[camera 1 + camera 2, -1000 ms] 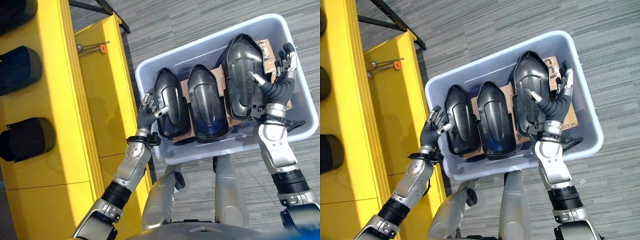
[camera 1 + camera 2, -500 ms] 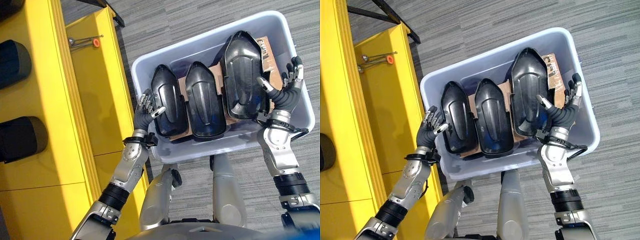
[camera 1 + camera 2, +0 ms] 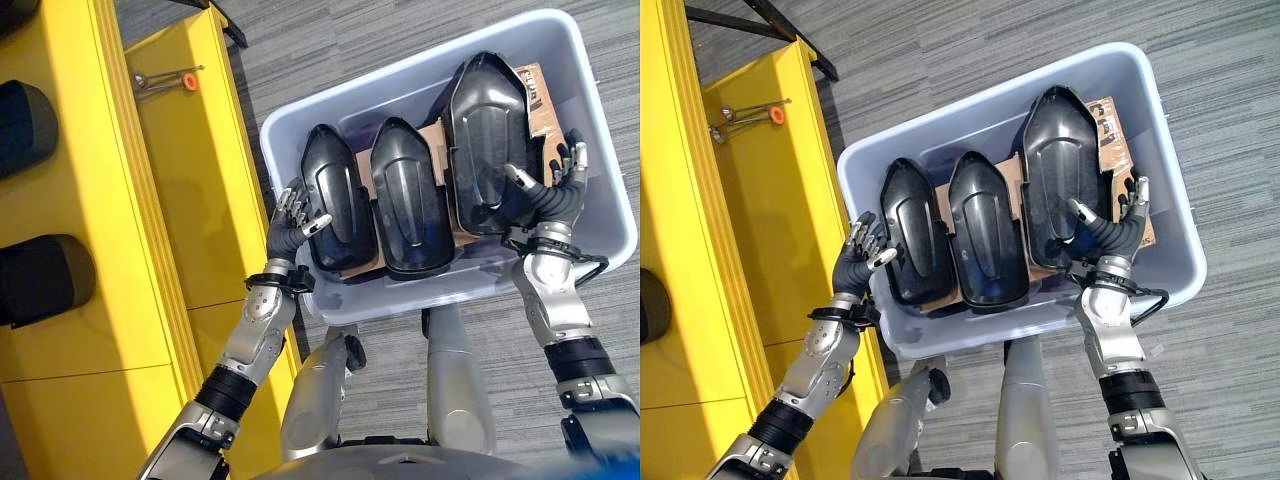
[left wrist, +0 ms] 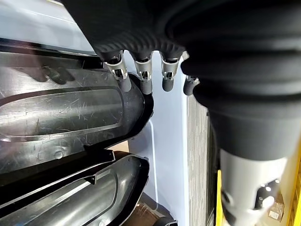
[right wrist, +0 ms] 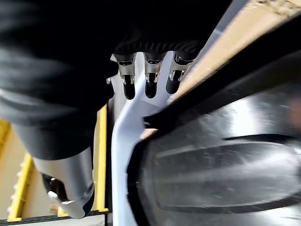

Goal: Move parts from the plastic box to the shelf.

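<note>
Plastic box [image 3: 300, 130]: pale grey, on the floor right of the yellow shelf [image 3: 120, 200].
Parts: three black shells side by side on cardboard inside the box, left part [image 3: 338, 210], middle part [image 3: 410, 200], right part [image 3: 485, 140].
Left robot hand [image 3: 290, 222]: fingers relaxed, spread at the left part's outer edge.
Right robot hand [image 3: 548, 195]: fingers spread beside the right part, thumb above it.

Plastic box [image 3: 300, 135]: one. Black moulded parts in it: three – at its left end [image 3: 337, 210], centre [image 3: 410, 200], right end [image 3: 487, 145]. Cardboard sheet [image 3: 540, 100] beneath them: one. Black parts on yellow shelf [image 3: 90, 180]: three [image 3: 25, 115], [image 3: 45, 280].
</note>
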Robot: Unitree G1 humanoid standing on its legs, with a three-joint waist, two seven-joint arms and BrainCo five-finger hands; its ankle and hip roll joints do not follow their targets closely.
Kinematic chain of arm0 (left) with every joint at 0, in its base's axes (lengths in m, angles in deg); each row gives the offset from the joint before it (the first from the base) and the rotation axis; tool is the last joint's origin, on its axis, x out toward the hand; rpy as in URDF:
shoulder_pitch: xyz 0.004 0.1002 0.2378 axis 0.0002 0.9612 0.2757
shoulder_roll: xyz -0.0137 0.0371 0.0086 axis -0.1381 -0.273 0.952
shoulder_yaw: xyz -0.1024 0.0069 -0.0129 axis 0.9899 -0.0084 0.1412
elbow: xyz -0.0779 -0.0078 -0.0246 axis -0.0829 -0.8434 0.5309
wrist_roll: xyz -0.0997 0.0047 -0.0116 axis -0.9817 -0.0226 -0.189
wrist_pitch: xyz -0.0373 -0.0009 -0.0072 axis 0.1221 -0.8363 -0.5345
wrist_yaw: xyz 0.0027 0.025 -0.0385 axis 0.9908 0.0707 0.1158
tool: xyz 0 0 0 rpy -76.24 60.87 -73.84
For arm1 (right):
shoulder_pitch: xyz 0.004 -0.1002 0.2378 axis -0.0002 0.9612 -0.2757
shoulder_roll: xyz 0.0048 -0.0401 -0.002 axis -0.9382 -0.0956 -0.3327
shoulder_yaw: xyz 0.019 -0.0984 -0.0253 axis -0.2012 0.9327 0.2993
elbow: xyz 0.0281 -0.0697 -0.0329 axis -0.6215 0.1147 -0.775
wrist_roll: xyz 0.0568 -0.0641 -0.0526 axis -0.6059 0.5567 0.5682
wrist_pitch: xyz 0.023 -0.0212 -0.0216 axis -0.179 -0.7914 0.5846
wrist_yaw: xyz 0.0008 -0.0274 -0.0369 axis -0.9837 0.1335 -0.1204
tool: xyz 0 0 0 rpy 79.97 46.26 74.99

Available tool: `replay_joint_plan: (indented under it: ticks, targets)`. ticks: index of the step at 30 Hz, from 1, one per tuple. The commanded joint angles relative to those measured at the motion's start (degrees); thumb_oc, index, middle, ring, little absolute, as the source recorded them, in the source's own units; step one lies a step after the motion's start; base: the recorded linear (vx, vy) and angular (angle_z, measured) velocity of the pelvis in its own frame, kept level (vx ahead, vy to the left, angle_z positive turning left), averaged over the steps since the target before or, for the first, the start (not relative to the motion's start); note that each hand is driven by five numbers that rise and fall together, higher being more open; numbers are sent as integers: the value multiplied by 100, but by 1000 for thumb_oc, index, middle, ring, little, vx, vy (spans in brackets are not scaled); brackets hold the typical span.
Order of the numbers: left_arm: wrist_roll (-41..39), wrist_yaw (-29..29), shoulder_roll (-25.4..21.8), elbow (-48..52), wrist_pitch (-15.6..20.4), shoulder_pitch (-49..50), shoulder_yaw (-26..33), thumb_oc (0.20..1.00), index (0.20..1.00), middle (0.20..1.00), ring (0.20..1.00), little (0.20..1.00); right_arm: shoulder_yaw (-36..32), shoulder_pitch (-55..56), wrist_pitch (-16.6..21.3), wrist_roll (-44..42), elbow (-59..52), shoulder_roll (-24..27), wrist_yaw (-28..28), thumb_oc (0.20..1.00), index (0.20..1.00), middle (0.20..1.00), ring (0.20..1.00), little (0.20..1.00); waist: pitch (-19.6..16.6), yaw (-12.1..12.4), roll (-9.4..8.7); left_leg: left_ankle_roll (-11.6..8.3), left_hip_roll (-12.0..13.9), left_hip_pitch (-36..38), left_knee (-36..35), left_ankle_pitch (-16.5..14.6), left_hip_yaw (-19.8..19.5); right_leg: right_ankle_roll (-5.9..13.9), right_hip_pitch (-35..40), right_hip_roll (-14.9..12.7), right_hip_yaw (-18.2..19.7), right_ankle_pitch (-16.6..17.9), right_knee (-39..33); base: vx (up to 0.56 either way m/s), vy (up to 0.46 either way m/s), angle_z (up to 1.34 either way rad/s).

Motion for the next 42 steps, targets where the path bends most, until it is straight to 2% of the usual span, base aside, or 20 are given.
replay_joint_plan:
  ticks: [1, 19, 32, 40, 41, 42]
  targets:
    - [48, -50, -210, 243, 241, 72, -4, 1000, 1000, 1000, 1000, 1000, 21, -14, 108, 117, -72, 308, -25, 1000, 1000, 1000, 1000, 1000, -211, 75, -116, -673, 393, 393, 372, -352, -266, 490, 184, -373, -312, 673, -604, 0, 0, 0]
    - [-34, -145, -276, 276, 262, 29, -83, 1000, 1000, 1000, 1000, 1000, 447, -750, -384, 482, 1635, 629, -22, 1000, 1000, 1000, 1000, 1000, -182, 223, -56, -653, 351, 297, 377, -347, -367, 472, 75, -374, -345, 648, -521, 0, 0, 0]
    - [-110, -245, -336, 314, 242, -45, -239, 1000, 1000, 1000, 1000, 1000, 949, -1499, -588, 482, 2482, 922, -319, 1000, 1000, 1000, 1000, 1000, -183, 326, -90, -641, 350, 294, 327, -328, -437, 466, 67, -364, -387, 643, -497, 1, -2, 1]
    - [-118, -247, -325, 300, 229, -53, -242, 1000, 1000, 1000, 1000, 1000, 1334, -1771, -795, 876, 2704, 1001, -438, 1000, 1000, 1000, 1000, 1000, -166, 386, -112, -630, 339, 252, 315, -298, -474, 446, 41, -359, -415, 667, -505, -1, 0, 0]
    - [-112, -247, -328, 301, 232, -58, -233, 1000, 1000, 1000, 1000, 1000, 1360, -1786, -827, 947, 2702, 1004, -422, 796, 796, 796, 796, 796, -160, 388, -116, -630, 339, 249, 318, -296, -479, 447, 44, -361, -421, 670, -508, 0, 0, 0]
    - [-114, -242, -323, 302, 240, -71, -218, 1000, 1000, 1000, 1000, 1000, 1404, -1793, -890, 1117, 2752, 1014, -416, 476, 476, 476, 476, 476, -153, 397, -123, -628, 338, 243, 316, -293, -486, 449, 56, -367, -429, 671, -522, 0, 0, 0]
